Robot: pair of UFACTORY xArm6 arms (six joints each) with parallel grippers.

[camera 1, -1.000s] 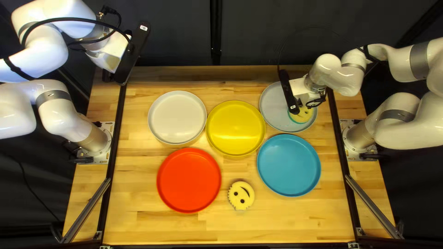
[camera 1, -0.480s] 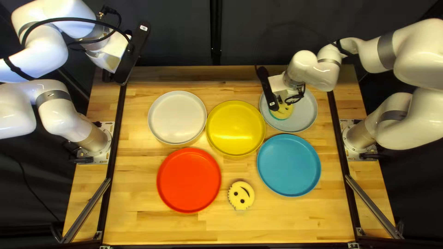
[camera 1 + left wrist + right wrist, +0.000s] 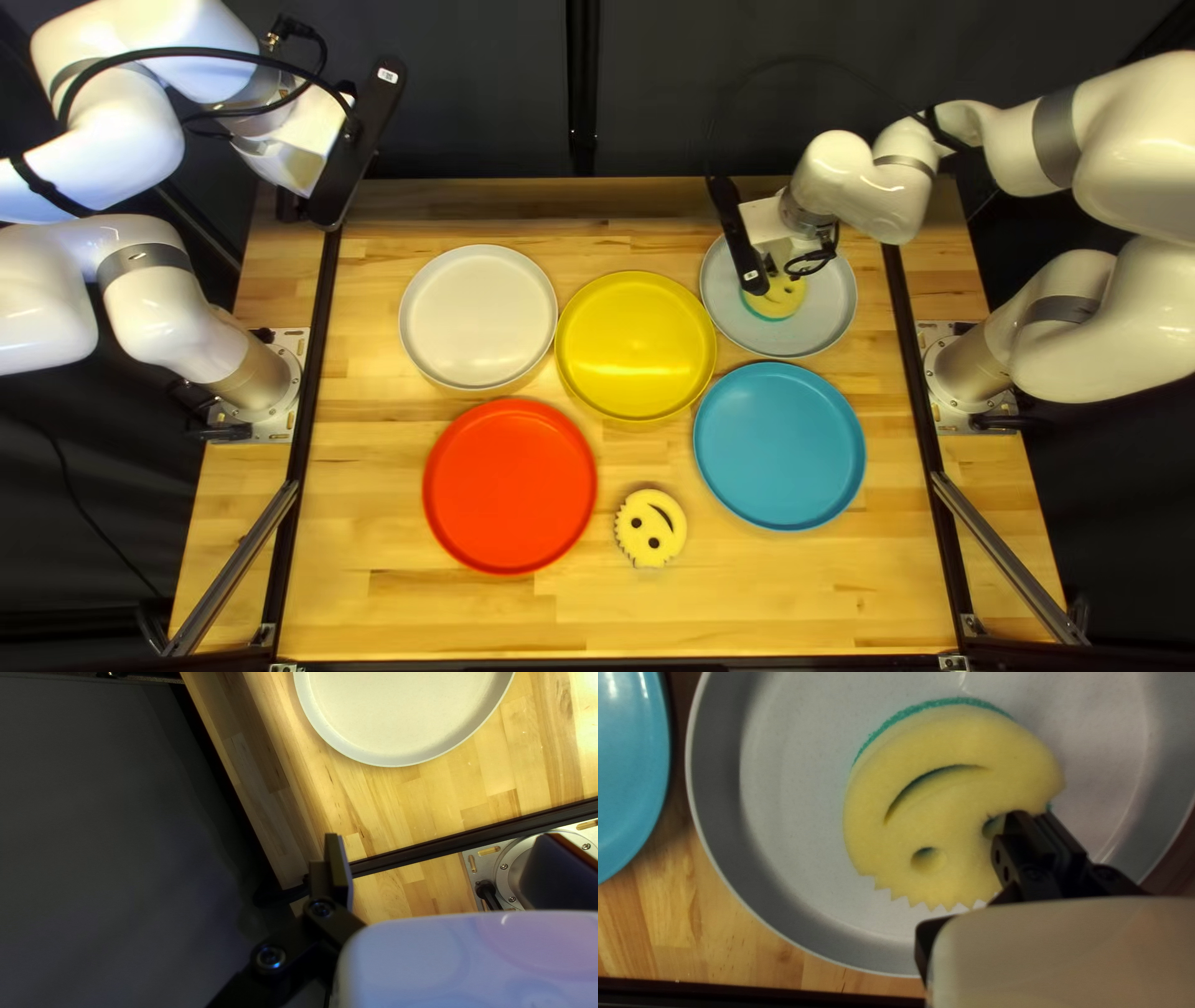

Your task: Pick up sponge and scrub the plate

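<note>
Yellow sponge (image 3: pixel 952 802), seemingly pinched, on grey plate (image 3: pixel 791 790)

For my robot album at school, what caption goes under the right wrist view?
My right gripper pinches a smiley yellow sponge by its edge, on the grey plate.

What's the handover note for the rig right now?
Right gripper: shut on sponge.
Left gripper: open, raised, holding nothing.
Sponge: in the grey plate behind the blue plate; spare sponge on the table.
Done: sponge picked up, brought to plate.
Left: finish scrubbing; how much is scrubbed, I can't tell.
</note>
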